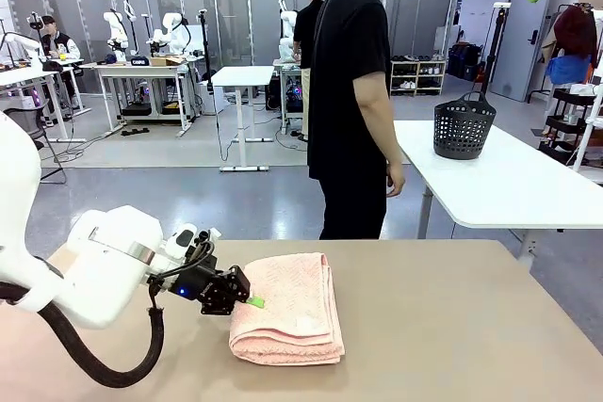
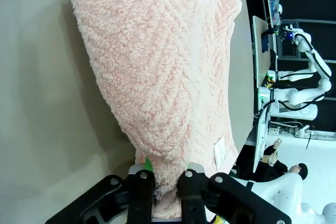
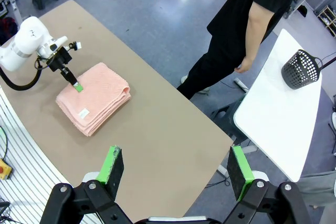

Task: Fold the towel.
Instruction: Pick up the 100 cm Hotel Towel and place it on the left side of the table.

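One towel (image 1: 287, 310) — one basket (image 1: 464, 127) — one person (image 1: 353, 101) — two tables (image 1: 452, 327).

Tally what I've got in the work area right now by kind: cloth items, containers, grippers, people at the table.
Cloth items: 1, the towel, folded on the brown table
Containers: 1, the black basket on the white table
Grippers: 2, left gripper pinching the towel's edge, right gripper open, up high
People at the table: 1, person
Total: 5
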You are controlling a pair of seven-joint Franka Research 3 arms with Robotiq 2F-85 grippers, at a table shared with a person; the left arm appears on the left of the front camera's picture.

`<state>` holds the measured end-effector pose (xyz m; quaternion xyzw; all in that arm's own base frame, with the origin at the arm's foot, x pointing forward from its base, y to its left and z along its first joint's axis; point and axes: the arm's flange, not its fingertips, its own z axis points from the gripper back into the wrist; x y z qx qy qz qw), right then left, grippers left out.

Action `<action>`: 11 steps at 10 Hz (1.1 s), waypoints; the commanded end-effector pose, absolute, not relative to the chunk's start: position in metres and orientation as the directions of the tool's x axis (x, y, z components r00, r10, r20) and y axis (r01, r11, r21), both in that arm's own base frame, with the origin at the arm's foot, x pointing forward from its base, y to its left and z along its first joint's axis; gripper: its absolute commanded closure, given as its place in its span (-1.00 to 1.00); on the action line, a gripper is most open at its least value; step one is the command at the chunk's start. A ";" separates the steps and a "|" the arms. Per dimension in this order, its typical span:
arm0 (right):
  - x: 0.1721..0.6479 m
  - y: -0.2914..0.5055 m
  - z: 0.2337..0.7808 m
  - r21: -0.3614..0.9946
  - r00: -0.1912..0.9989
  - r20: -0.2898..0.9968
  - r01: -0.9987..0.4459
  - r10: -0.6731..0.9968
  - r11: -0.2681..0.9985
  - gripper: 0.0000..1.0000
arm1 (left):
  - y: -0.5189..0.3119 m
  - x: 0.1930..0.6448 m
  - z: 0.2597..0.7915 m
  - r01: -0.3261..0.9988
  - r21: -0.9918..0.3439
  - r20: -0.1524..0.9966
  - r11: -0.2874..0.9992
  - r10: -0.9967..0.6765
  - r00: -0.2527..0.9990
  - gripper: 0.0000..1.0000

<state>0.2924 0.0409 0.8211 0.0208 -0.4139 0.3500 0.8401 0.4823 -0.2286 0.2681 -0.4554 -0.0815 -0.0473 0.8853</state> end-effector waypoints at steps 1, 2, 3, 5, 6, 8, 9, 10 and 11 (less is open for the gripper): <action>0.292 0.041 0.821 -0.250 0.421 0.712 -0.596 0.562 0.763 -1.00 | -0.220 0.476 0.273 0.190 -0.815 0.221 0.547 -0.009 0.975 1.00; 0.292 0.041 0.821 -0.250 0.421 0.712 -0.596 0.562 0.763 -1.00 | -0.212 0.476 0.279 0.192 -0.816 0.221 0.546 -0.014 0.975 1.00; 0.292 0.041 0.821 -0.250 0.421 0.712 -0.596 0.562 0.763 -1.00 | -0.200 0.476 0.287 0.220 -0.791 0.237 0.571 -0.045 0.970 1.00; 0.292 0.041 0.821 -0.250 0.421 0.712 -0.596 0.562 0.763 -1.00 | -0.169 0.475 0.304 0.204 -0.788 0.217 0.581 -0.048 0.975 1.00; 0.292 0.041 0.821 -0.250 0.421 0.712 -0.596 0.562 0.763 -1.00 | -0.148 0.475 0.313 0.211 -0.786 0.214 0.581 -0.064 0.975 1.00; 0.292 0.041 0.821 -0.250 0.421 0.712 -0.596 0.562 0.763 -1.00 | -0.081 0.478 0.331 0.193 -0.776 0.198 0.601 -0.058 0.978 1.00; 0.292 0.041 0.821 -0.250 0.421 0.712 -0.596 0.562 0.763 -1.00 | -0.046 0.481 0.341 0.205 -0.769 0.180 0.605 -0.102 0.978 1.00; 0.292 0.041 0.821 -0.250 0.421 0.712 -0.596 0.562 0.763 -1.00 | -0.013 0.484 0.348 0.190 -0.764 0.170 0.616 -0.091 0.981 1.00; 0.292 0.041 0.821 -0.250 0.421 0.712 -0.596 0.562 0.763 -1.00 | 0.014 0.486 0.354 0.161 -0.755 0.166 0.635 -0.053 0.985 1.00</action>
